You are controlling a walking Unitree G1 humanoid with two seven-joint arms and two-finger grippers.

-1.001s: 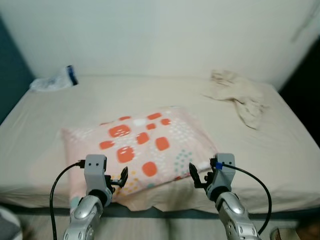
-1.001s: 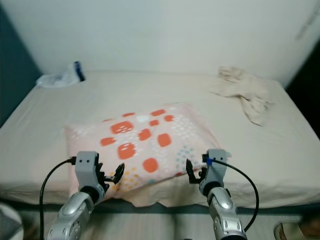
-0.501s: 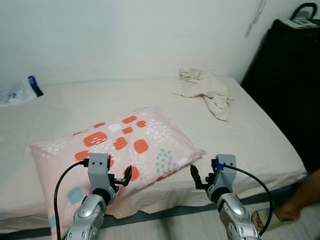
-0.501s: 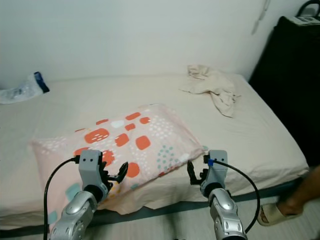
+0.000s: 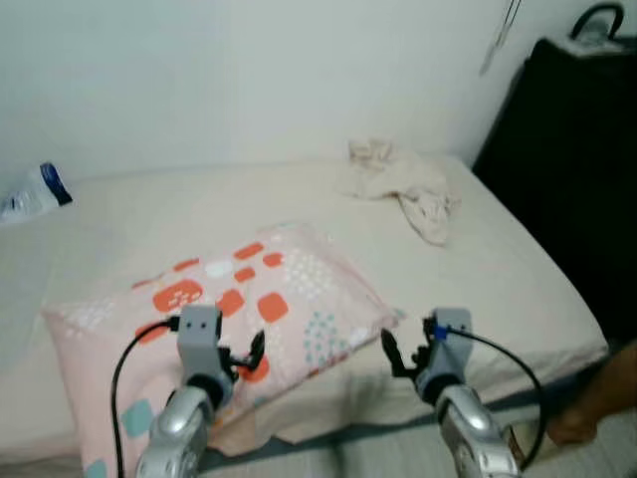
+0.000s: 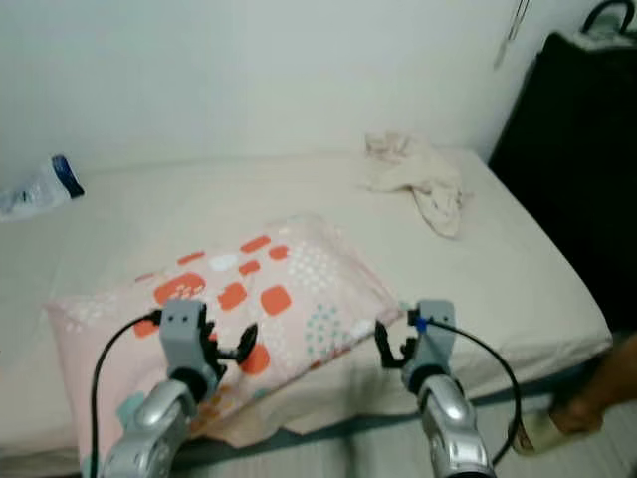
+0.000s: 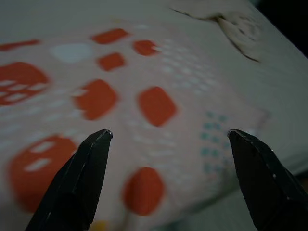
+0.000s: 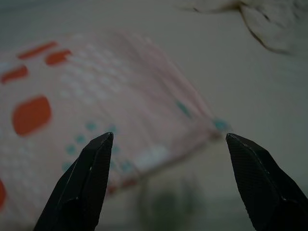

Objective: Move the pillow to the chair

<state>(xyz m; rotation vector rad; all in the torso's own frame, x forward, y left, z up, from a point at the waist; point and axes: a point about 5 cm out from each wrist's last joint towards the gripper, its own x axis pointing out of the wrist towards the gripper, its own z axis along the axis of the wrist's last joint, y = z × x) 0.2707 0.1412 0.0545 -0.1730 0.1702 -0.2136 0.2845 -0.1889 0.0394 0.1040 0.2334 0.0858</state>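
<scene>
Bedroom, white wall, one bed [image 5: 518, 269]. One pillow [image 5: 229, 309] just ahead of and under the left gripper [image 5: 244, 357], beside the right gripper [image 5: 396, 354]; both spread wide, empty. One crumpled cloth [image 5: 403, 184], one bag [image 5: 35, 189] far beyond. Likely risk: pinching only slack cover, pillow sagging or slipping off.

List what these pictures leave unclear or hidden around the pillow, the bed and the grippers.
- Pillow: its near edge sits behind the left gripper and arm in the eye views.
- Plastic bag: cut by the frame's left edge; contents unreadable.
- Person's foot: cut off at the lower right corner; the rest is out of frame.
- Black object beside the bed: too dark to identify.
- Crumpled cloth: blurred.
- Right gripper: open, short of the pillow.
</scene>
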